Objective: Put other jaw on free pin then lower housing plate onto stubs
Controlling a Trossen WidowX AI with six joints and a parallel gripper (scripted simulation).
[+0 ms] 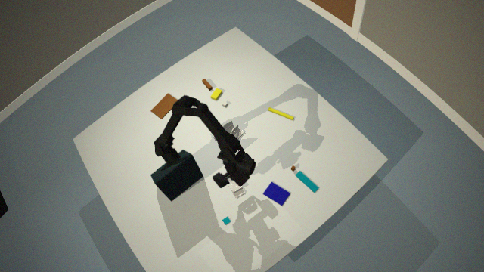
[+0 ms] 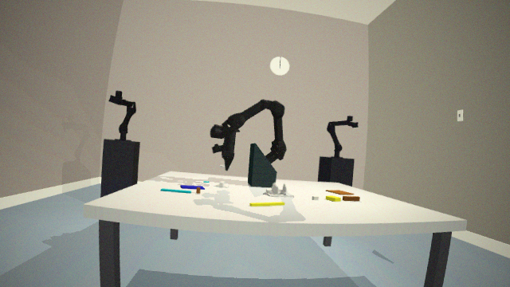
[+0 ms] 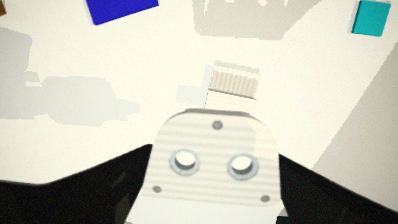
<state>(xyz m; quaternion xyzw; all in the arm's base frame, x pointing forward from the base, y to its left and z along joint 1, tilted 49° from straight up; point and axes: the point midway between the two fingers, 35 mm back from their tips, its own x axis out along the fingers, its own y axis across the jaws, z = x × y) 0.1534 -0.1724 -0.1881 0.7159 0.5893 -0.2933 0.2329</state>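
Observation:
My gripper (image 2: 227, 169) (image 3: 211, 154) is shut on the pale housing plate (image 3: 212, 142), which has two round holes and several small dark dots. The plate is held above the table, its rounded edge facing up in the wrist view. A pale ribbed block (image 3: 234, 82) (image 2: 221, 185) (image 1: 239, 193) stands on the table beyond and below the plate. The gear assembly (image 1: 235, 130) (image 2: 279, 192) stands apart from the gripper, partly behind the arm in the top view, with upright pale pieces on a flat base. Its jaws, pins and tooth mesh are too small to make out.
A blue slab (image 1: 277, 193) (image 2: 192, 186) (image 3: 122, 7), teal bar (image 1: 307, 181) and teal square (image 1: 226, 221) (image 3: 371, 18) lie around the gripper's side of the table. A yellow bar (image 1: 280, 113) (image 2: 267, 204) lies beyond the assembly. The dark arm base (image 1: 178, 177) stands nearby.

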